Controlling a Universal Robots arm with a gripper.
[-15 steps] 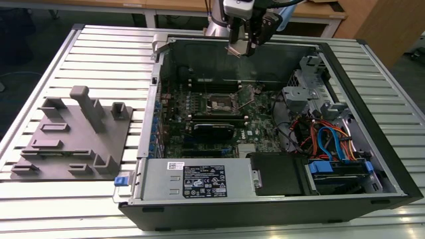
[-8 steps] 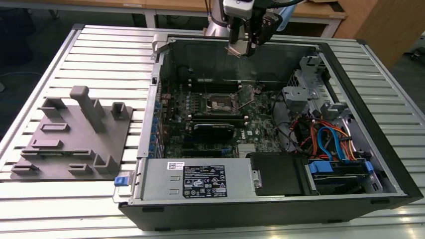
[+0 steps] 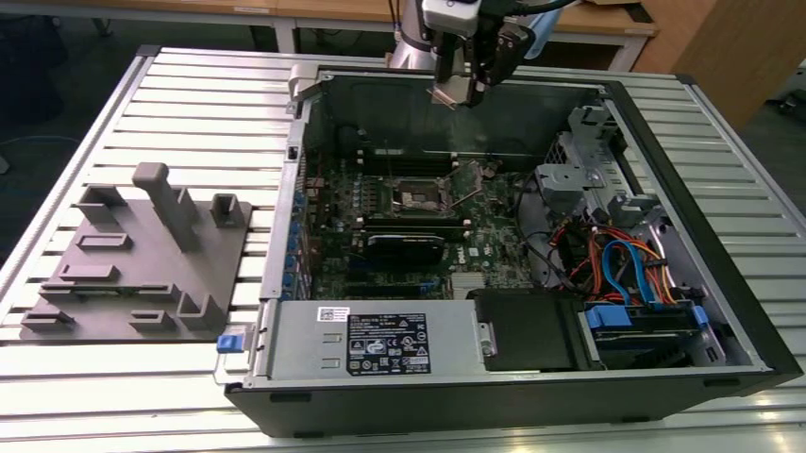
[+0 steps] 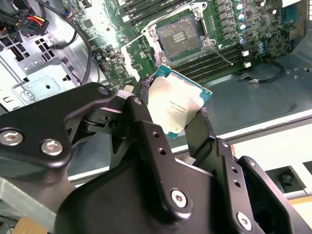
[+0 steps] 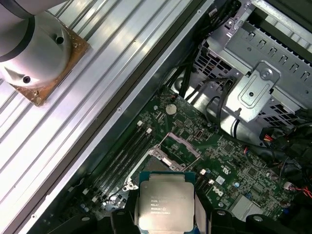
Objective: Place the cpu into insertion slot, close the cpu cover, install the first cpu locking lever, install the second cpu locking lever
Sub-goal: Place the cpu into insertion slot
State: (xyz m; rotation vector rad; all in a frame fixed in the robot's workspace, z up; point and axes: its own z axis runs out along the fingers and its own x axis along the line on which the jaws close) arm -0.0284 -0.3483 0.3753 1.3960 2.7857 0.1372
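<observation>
My gripper [image 3: 456, 92] hangs above the far wall of the open computer case, shut on the cpu [image 3: 450, 94]. In both wrist views the cpu [image 4: 175, 105] [image 5: 165, 200] shows its dull silver top, pinched at two opposite edges by the black fingers [image 4: 202, 122]. The insertion slot [image 3: 420, 195] [image 4: 180, 35] [image 5: 156, 155] lies open and bare on the green motherboard, well below and apart from the chip. The cpu cover [image 5: 181, 145] stands tilted up at one side of the slot. A thin wire locking lever [image 4: 222, 56] sticks out beside the socket.
Long black memory slots [image 4: 214, 61] flank the socket. A metal drive cage [image 3: 586, 179] and coloured cables [image 3: 617, 264] fill the case at the exterior view's right, and a power supply [image 3: 377, 340] sits at the near side. A grey fixture plate [image 3: 139, 255] lies on the slatted table at the exterior view's left.
</observation>
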